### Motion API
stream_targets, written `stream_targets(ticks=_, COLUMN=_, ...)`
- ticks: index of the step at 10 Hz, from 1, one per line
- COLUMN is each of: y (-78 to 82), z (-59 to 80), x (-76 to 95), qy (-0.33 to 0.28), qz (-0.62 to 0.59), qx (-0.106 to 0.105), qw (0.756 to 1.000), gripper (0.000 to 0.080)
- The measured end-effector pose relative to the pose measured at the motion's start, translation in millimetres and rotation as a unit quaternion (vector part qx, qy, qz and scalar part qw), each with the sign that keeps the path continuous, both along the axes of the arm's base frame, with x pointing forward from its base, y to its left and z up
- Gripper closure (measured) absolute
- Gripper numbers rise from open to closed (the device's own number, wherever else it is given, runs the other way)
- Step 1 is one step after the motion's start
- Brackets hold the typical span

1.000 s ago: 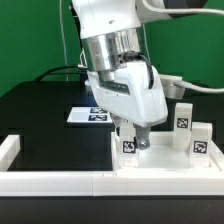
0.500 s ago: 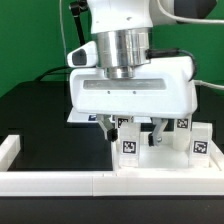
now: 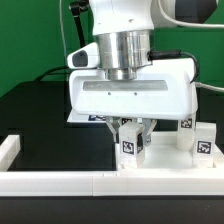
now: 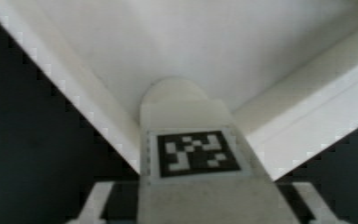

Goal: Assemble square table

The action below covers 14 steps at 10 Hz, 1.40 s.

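Observation:
The white square panel (image 3: pixel 160 166) lies at the exterior view's lower right, and its raised rim also shows in the wrist view (image 4: pixel 87 70). A short white leg with a tag (image 3: pixel 130 147) stands upright at the panel's left front corner. My gripper (image 3: pixel 131 138) comes straight down on it. The fingers (image 3: pixel 116 131) press on both sides of this leg, shut on it. The wrist view shows the leg (image 4: pixel 194 130) filling the gap between the fingers (image 4: pixel 115 200). Two more tagged legs (image 3: pixel 186 120) (image 3: pixel 203 142) stand on the right side of the panel.
A long low white rail (image 3: pixel 60 181) runs along the front, with a short rail end (image 3: pixel 8 150) at the exterior view's left. The marker board (image 3: pixel 80 118) lies on the black table behind my hand, mostly hidden. A green wall is behind.
My wrist turned so the hand faces the camera broadside. The fingers then closed in from either side onto the upright leg.

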<state>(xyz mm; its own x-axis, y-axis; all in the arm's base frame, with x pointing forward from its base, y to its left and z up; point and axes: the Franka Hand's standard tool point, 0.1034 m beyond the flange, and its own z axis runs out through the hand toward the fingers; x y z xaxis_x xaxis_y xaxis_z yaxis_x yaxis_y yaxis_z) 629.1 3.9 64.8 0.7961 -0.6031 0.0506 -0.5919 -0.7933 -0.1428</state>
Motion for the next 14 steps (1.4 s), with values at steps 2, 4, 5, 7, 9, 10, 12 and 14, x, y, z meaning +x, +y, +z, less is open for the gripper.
stream_targets(ticks=2, y=-0.7, z=-0.2, x=-0.3, qy=0.005, qz=-0.054, qx=0.007, qw=0.999, gripper=0.0511)
stream_targets(ticks=4, y=0.9, z=-0.1, x=-1.1, qy=0.056, qz=-0.283, qx=0.043, qw=0.957, gripper=0.0511)
stream_targets(ticks=5, y=0.8, z=-1.1, x=0.0, qy=0.079, qz=-0.349, qx=0.063, qw=0.932, gripper=0.0511)
stream_targets(ticks=7, y=-2.5, z=-1.9, x=0.2, qy=0.094, qz=-0.458, qx=0.09, qw=0.879, gripper=0.0511)
stream_targets(ticks=9, y=-2.5, z=-2.1, x=0.0, qy=0.095, qz=-0.462, qx=0.09, qw=0.877, gripper=0.0511)
stream_targets(ticks=10, y=-2.7, z=-2.4, x=-0.1, qy=0.094, qz=-0.455, qx=0.089, qw=0.881, gripper=0.0511)
stream_targets(ticks=12, y=-4.9, z=-4.3, x=5.7, qy=0.02, qz=-0.285, qx=0.06, qw=0.956, gripper=0.0189)
stream_targets(ticks=14, y=4.3, z=-5.9, x=-2.8, qy=0.009, qz=-0.188, qx=0.045, qw=0.981, gripper=0.0162)
